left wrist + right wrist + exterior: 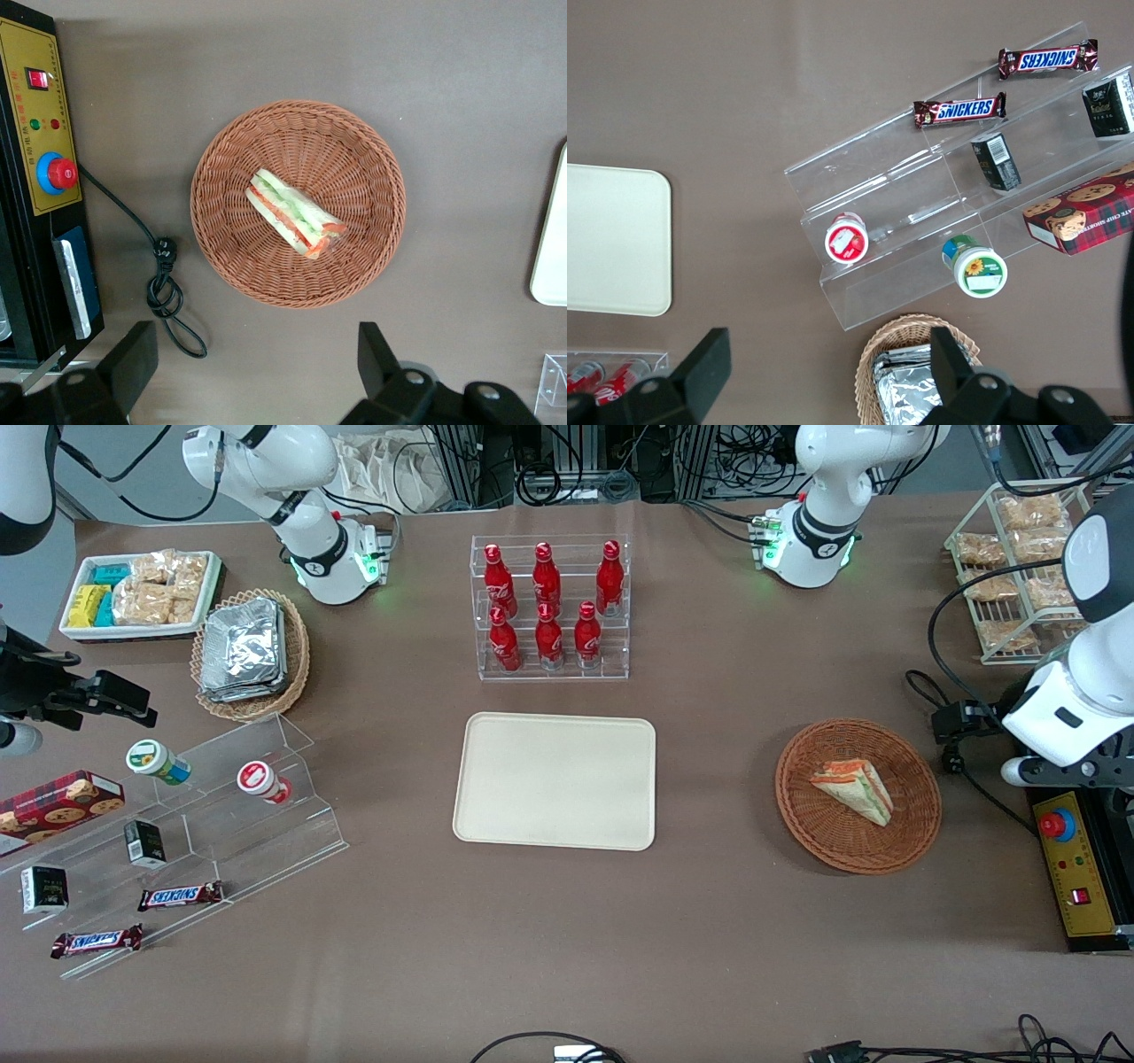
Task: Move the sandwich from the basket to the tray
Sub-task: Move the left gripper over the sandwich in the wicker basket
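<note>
Currently sandwich (853,789) lies in reddish wicker basket (912,841), right of centre in front view; wrapped wedge near basket middle. Tray (555,780) at frame centre, bare, well apart from basket. Gripper (257,363) hovers high above basket, fingers (133,354) spread wide, holding nothing

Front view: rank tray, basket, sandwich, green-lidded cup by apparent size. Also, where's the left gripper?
1. tray
2. basket
3. sandwich
4. green-lidded cup

All sit on the same table at similar depth, so the order looks reliable. The gripper hovers above the basket, jaws open.
</note>
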Tool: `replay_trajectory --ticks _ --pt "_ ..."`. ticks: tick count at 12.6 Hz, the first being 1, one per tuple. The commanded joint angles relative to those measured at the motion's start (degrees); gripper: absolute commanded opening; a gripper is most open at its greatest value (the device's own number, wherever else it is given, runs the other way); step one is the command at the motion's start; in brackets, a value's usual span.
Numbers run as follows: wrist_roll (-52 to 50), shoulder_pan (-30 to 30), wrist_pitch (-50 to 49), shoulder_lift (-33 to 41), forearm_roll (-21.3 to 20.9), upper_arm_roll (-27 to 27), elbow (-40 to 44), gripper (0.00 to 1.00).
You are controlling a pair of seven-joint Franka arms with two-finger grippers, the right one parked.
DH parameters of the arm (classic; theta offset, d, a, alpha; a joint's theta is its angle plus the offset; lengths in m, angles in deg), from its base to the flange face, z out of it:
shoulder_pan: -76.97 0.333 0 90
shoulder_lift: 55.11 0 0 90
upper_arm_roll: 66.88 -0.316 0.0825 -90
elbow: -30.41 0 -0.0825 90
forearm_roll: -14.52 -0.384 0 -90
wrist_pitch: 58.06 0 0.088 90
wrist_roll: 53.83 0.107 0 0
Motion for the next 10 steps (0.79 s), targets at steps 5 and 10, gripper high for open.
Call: replay_trajectory --ticks 5,10 --pt "0.13 -0.41 -0.99 -2.41 -1.09 0.18 1.70 1.00" --pt "-16.43 0.20 5.58 -1.46 0.84 -0.35 -8.20 1.00"
